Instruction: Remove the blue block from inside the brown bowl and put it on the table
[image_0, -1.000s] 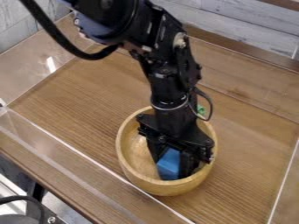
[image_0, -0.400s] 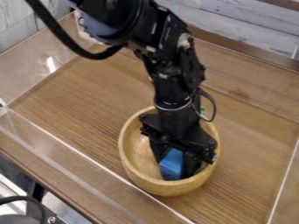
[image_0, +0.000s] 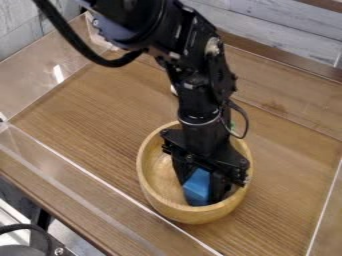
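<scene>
The brown bowl (image_0: 154, 180) stands on the table (image_0: 94, 110) at the near right. My gripper (image_0: 201, 186) points straight down into it from the black arm. The blue block (image_0: 197, 187) lies on the bowl's bottom between the two black fingers (image_0: 175, 172), which press against its sides. The gripper is shut on the block, which still rests low inside the bowl. The far part of the bowl's inside is hidden behind the wrist.
Clear acrylic walls (image_0: 54, 165) run along the table's edges, one close in front of the bowl. Bare wood-grain tabletop stretches to the left of and behind the bowl. A thin cable (image_0: 243, 120) hangs by the wrist.
</scene>
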